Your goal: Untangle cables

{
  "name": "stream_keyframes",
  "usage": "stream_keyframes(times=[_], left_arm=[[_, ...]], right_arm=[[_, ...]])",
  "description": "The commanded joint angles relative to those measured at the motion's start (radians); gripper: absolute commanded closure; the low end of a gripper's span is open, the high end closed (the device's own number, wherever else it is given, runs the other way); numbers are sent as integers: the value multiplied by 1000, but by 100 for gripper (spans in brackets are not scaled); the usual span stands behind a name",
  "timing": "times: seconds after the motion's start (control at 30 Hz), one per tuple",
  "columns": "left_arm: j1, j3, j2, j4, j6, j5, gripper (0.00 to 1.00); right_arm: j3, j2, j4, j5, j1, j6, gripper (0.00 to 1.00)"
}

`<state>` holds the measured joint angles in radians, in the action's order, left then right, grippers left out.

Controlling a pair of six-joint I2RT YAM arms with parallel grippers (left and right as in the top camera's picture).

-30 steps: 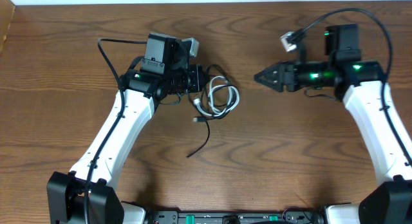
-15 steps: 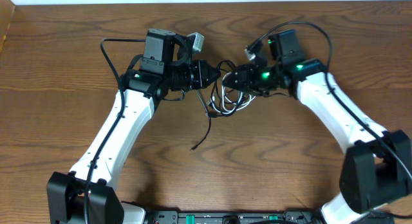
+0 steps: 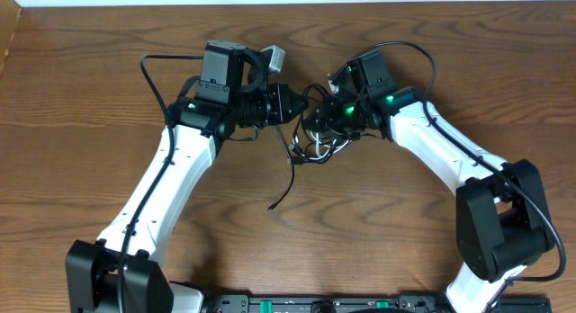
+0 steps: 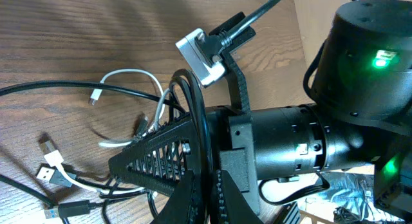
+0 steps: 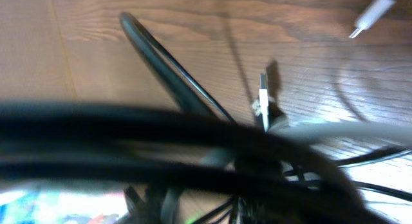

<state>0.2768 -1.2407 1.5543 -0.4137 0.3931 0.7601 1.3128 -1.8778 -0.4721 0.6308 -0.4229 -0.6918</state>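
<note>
I see the left gripper (image 3: pixel 294 104) clamped on the black cable (image 3: pixel 292 176). The cable tangle (image 3: pixel 317 149) hangs above the table (image 3: pixel 405 250), between both grippers. The right gripper (image 3: pixel 312 122) touches the tangle; I cannot tell how its jaws stand.

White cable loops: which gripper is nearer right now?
Right. The right gripper is over the white cable loops; the left gripper sits just off their far left edge.

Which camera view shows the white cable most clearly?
The left wrist view: the white cable is sharp there, with its loop and plugs visible. The overhead view shows it small, inside the tangle. In the right wrist view, blurred black cables cover most of it.
</note>
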Motion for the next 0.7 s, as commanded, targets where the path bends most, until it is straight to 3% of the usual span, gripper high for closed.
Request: stream_keyframes(times=[0.0, 0.23, 0.33, 0.37, 0.47, 0.67], left_arm=[[-3, -7, 2, 4, 5, -52, 93], [-3, -7, 2, -21, 5, -318, 92], [-3, -7, 2, -55, 5, -417, 93], [-3, -7, 2, -72, 5, -455, 93], [-3, -7, 2, -85, 0, -476, 93], [-3, -7, 2, -109, -41, -485, 93]], right_arm=[[7, -9, -20, -42, 2, 41, 99], [7, 115, -55, 38, 62, 185, 99], [7, 185, -60, 211, 106, 244, 99], [7, 222, -56, 364, 143, 288, 99], [7, 264, -60, 506, 205, 324, 99], [7, 315, -147, 384, 375, 322, 99]])
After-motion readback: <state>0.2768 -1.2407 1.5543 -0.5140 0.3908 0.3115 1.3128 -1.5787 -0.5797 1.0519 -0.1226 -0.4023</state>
